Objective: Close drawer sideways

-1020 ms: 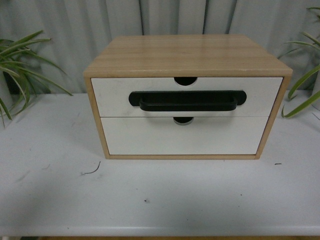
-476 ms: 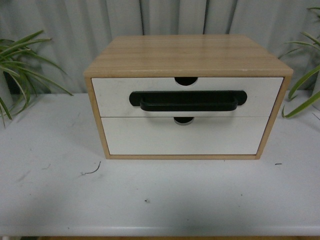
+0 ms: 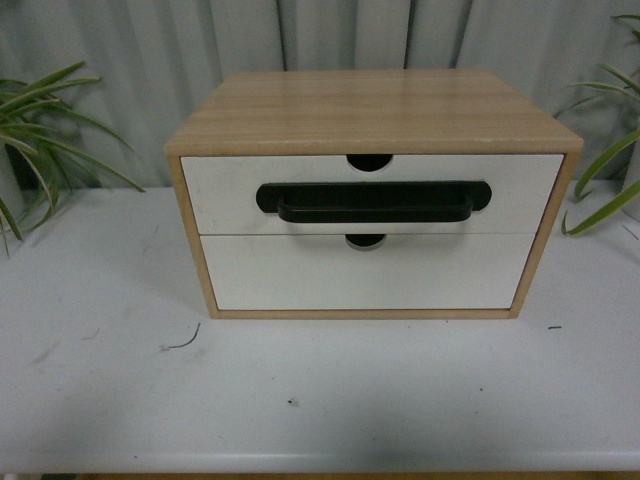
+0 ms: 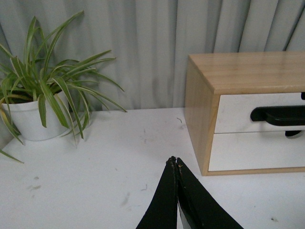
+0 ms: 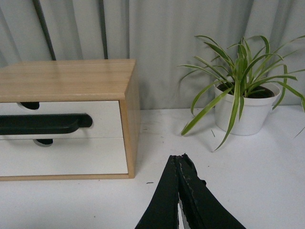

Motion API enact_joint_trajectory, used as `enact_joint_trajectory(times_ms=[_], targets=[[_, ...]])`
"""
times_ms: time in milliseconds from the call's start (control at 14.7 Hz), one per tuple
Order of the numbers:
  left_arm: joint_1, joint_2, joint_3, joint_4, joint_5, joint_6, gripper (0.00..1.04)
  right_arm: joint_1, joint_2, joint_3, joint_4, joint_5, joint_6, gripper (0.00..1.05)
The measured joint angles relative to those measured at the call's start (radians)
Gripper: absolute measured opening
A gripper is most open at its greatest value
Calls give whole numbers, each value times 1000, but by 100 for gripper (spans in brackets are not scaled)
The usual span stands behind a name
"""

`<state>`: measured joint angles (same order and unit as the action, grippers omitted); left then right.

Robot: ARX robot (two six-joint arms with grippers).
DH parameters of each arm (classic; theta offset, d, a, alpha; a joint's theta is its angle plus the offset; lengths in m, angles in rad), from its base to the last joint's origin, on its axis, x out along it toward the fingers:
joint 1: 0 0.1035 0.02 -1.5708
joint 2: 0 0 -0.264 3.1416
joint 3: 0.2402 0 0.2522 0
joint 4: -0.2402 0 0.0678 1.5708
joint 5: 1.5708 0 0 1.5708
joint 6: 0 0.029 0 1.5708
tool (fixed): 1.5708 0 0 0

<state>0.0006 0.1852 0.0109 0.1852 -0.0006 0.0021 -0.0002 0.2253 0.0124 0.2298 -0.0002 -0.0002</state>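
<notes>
A light wood cabinet (image 3: 370,105) stands on the white table (image 3: 300,400). Its upper drawer (image 3: 230,195) has a white front, a long black bar handle (image 3: 375,205) and a semicircular notch at its top edge; its front sits level with the cabinet frame. Below it is a white drawer without a handle (image 3: 370,275). Neither arm shows in the front view. My left gripper (image 4: 175,161) is shut and empty above the table, left of the cabinet (image 4: 200,109). My right gripper (image 5: 178,157) is shut and empty, right of the cabinet (image 5: 128,114).
A potted plant (image 4: 33,119) in a white pot stands at the table's far left, another (image 5: 243,112) at the far right. Grey curtain (image 3: 130,60) hangs behind. The table's front edge (image 3: 300,472) runs along the bottom of the front view.
The cabinet's picture shifts by a few pixels between frames; the drawer front and handle look the same. No arm enters the front view.
</notes>
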Motion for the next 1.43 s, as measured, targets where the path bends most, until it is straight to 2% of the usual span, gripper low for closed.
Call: enact_joint_trajectory(times_ms=[68, 136, 204, 272, 340, 748, 816, 952, 1156, 1293, 1429], targets=[[0, -11, 0, -11, 0, 0, 2, 0, -19, 0, -21, 0, 0, 2], [0, -92, 1, -138, 0, 0, 2, 0, -32, 0, -37, 0, 0, 2], [0, -179, 1, -186, -1, 0, 2, 0, -47, 0, -51, 0, 0, 2], [0, -179, 5, -182, -1, 0, 2, 0, -85, 2, -106, 0, 0, 2], [0, -179, 1, -194, -2, 0, 2, 0, -196, 1, -238, 0, 0, 2], [0, -180, 1, -189, 0, 0, 2, 0, -223, 1, -233, 0, 0, 2], [0, -180, 1, -188, 0, -2, 11, 0, -223, 1, -233, 0, 0, 10], [0, -180, 1, -188, 0, -2, 35, 0, -223, 1, -233, 0, 0, 36], [0, -180, 1, -188, 0, -2, 76, 0, -223, 1, -233, 1, 0, 76], [0, -180, 1, -188, 0, -2, 99, 0, -223, 1, -233, 0, 0, 99], [0, -180, 1, -188, 0, -2, 98, 0, -223, 1, -233, 0, 0, 98]])
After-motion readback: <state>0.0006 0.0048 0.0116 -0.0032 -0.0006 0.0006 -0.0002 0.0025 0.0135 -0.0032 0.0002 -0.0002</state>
